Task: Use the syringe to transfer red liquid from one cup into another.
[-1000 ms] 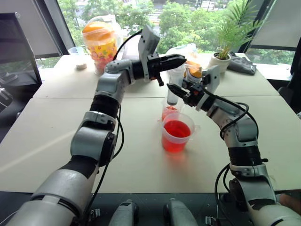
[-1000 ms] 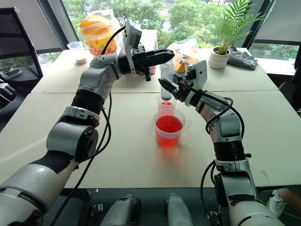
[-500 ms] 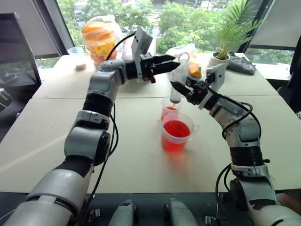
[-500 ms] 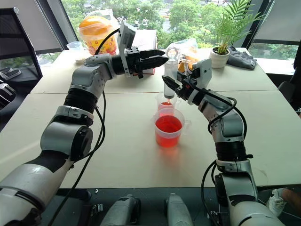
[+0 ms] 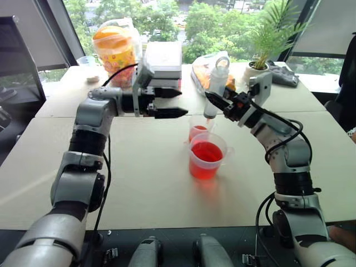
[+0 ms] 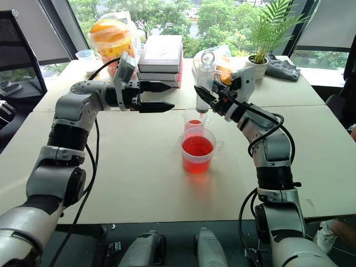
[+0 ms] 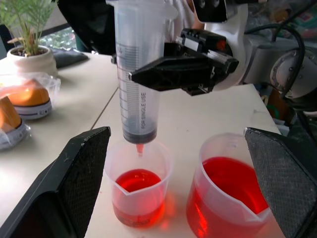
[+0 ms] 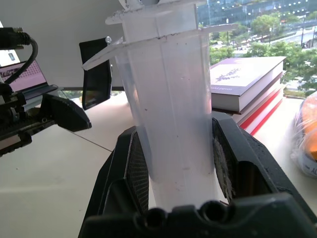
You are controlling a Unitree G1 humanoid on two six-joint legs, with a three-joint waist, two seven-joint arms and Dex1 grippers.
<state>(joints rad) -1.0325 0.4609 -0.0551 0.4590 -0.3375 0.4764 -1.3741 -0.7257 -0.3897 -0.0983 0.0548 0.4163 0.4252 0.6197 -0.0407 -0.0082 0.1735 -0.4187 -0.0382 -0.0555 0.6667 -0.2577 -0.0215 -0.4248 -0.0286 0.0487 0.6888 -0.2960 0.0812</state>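
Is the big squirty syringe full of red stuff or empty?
Nearly empty. The syringe barrel looks clear, with a thin red stream or drip at its tip over the small cup, which already holds red liquid.

An office or meeting room: pale worktops [image 6: 139, 183] sitting by big windows [image 6: 183, 16], stacked books [image 6: 161, 58], potted plant [image 6: 261, 55], laptop [image 8: 22, 79].

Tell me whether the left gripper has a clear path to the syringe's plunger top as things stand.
Probably yes. The left gripper is open and level beside the syringe, with bare air between them. The right gripper clamps only the barrel, leaving the plunger top exposed above.
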